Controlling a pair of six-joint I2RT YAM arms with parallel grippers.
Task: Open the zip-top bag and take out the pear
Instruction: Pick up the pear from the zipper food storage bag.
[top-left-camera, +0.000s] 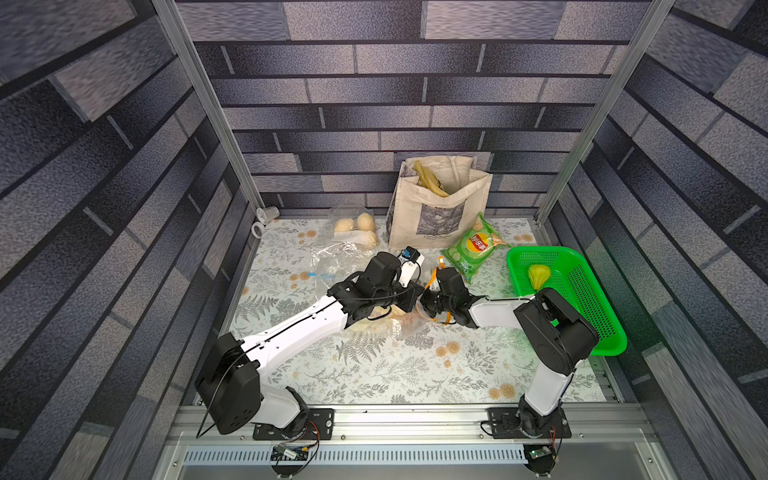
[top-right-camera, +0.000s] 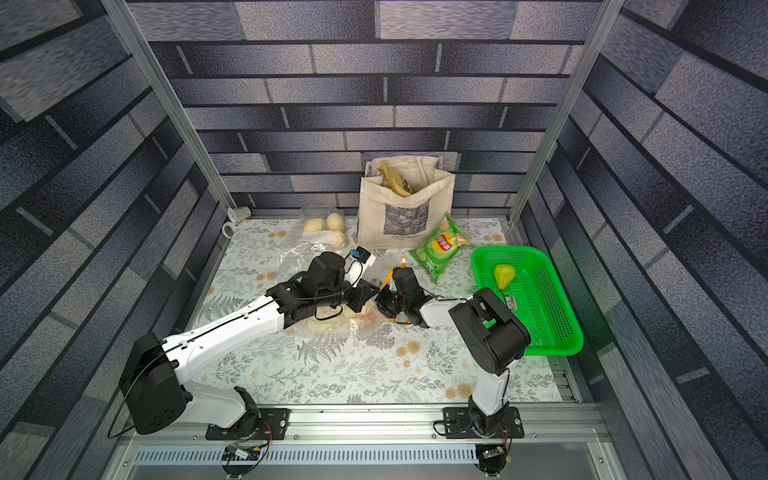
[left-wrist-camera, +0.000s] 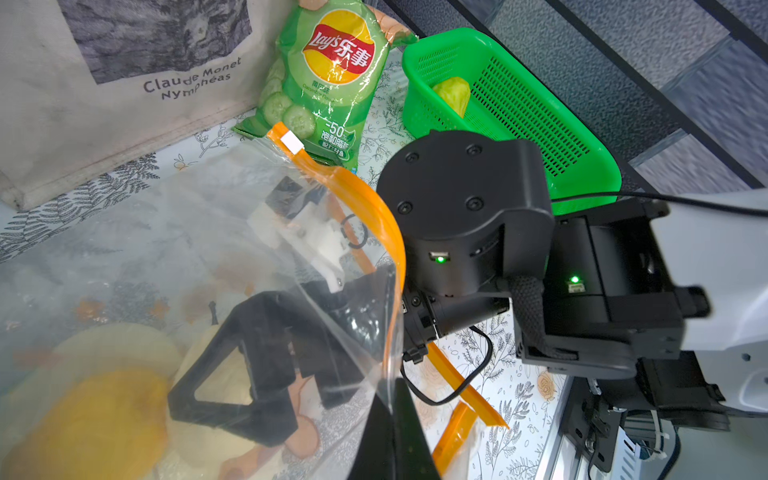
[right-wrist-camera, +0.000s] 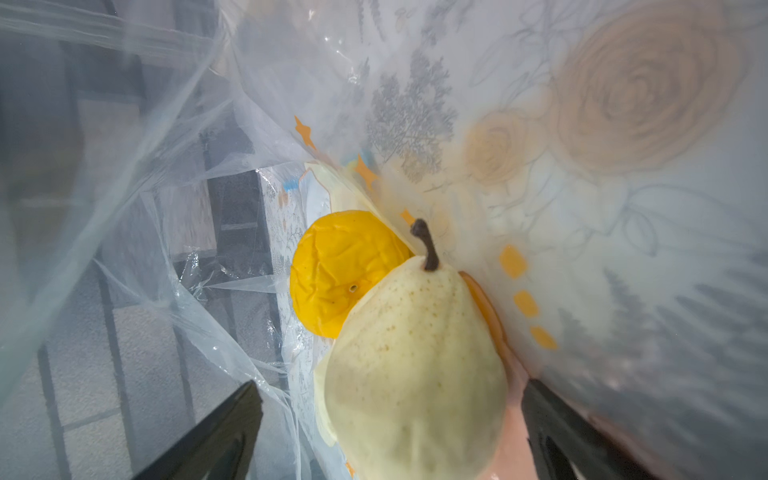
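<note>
Pear (right-wrist-camera: 415, 353) lies lengthwise, stem away, between spread right claw (right-wrist-camera: 390, 384); left claw (left-wrist-camera: 395, 419) pinches bag (left-wrist-camera: 187, 228).

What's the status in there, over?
Left tool shut on zip-top bag, lifting its mouth. Right tool open inside, astride pear. Yellow fruit beyond pear, not blocking.

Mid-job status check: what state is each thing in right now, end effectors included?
zip-top bag: open, mouth edge pinched and held up.
pear: inside the bag, between open jaws, not gripped.
left end effector: shut on the bag's edge.
right end effector: open, inside the bag.
green basket: holds one yellow-green fruit.
tote bag: upright, top open.
</note>
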